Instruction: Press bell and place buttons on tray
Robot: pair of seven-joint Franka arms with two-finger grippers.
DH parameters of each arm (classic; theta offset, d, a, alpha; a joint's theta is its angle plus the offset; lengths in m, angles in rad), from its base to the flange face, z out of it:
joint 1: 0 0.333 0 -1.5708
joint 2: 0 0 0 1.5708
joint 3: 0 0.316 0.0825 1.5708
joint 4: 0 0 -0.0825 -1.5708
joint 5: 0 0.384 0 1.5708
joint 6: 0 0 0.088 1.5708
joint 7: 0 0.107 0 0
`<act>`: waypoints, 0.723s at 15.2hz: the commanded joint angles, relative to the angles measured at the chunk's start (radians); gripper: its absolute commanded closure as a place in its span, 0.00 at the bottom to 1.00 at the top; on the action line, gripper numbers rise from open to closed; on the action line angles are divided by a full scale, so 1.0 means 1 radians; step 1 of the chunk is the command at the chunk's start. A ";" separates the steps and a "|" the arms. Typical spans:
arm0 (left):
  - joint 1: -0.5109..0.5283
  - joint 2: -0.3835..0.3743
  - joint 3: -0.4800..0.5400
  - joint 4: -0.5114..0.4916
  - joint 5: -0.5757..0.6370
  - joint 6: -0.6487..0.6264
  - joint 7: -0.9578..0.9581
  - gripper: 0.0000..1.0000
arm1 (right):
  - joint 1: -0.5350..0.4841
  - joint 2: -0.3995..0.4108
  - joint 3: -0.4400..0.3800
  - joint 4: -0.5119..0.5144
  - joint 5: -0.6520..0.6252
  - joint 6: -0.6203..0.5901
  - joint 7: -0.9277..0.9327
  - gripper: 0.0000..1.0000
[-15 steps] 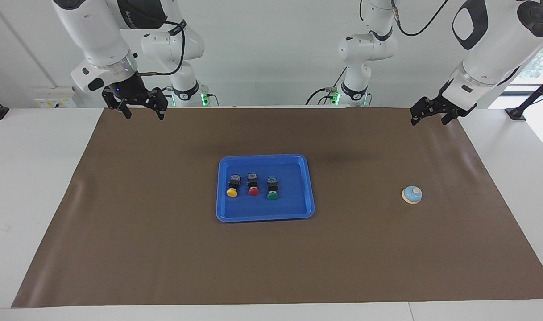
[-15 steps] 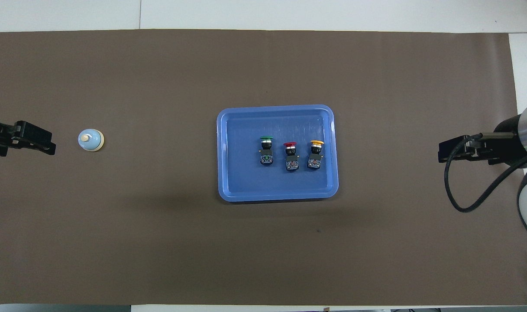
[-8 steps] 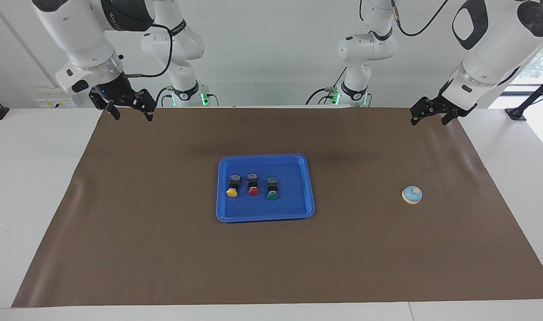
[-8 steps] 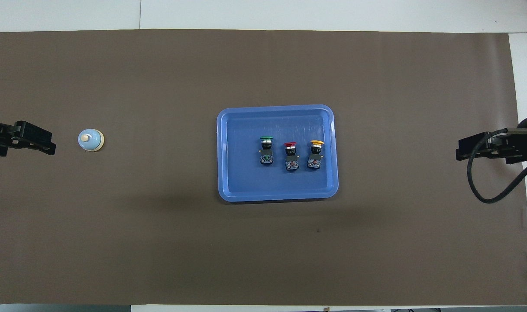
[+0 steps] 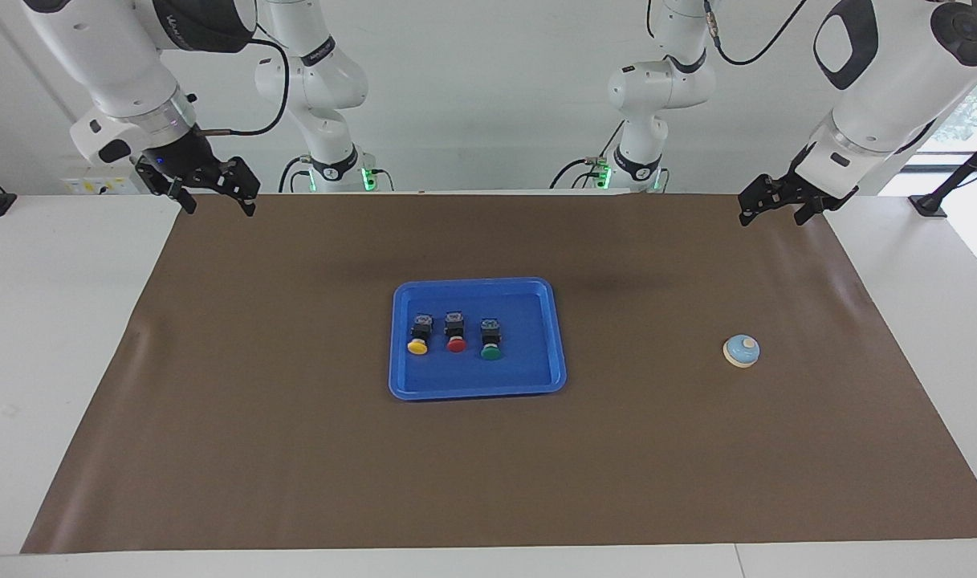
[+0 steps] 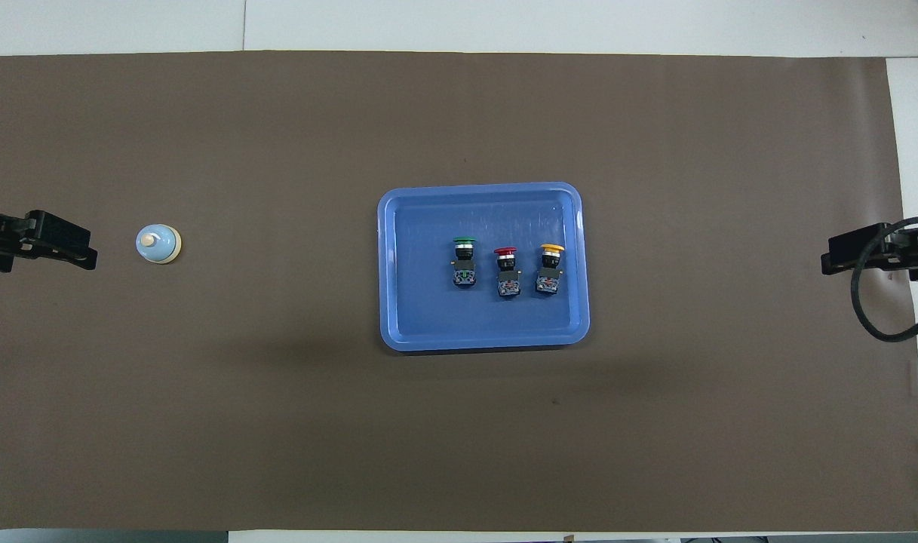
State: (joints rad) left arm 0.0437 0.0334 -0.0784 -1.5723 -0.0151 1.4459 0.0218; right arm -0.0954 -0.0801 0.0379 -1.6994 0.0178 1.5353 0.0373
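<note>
1. Hanging wide open and empty, the right end effector (image 5: 211,193) is over the brown mat's (image 5: 295,449) nine o'clock edge.
2. Lying in the blue tray (image 5: 554,337) at mat centre: yellow button (image 5: 417,335), red button (image 5: 455,332), green button (image 5: 490,339).
3. Bell (image 5: 742,351) stands at three o'clock.
4. Left end effector (image 5: 773,207) hangs wide open, empty, at three o'clock.

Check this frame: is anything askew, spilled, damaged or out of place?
Nothing stands out. The three buttons lie in a neat row in the tray, caps pointing away from the robots; the bell sits upright on the brown mat, toward the left arm's end.
</note>
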 commanded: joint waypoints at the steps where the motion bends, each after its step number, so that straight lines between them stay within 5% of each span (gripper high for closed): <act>1: -0.005 -0.004 0.003 0.011 0.012 -0.010 -0.011 0.00 | -0.015 0.014 0.011 0.026 -0.007 -0.020 -0.034 0.00; 11: -0.004 -0.003 0.003 0.011 0.012 0.037 -0.008 0.00 | -0.010 -0.003 0.013 -0.008 -0.012 -0.023 -0.120 0.00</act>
State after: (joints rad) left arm 0.0437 0.0334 -0.0788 -1.5716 -0.0151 1.4644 0.0218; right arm -0.0954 -0.0798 0.0402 -1.7028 0.0153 1.5276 -0.0566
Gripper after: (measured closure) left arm 0.000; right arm 0.000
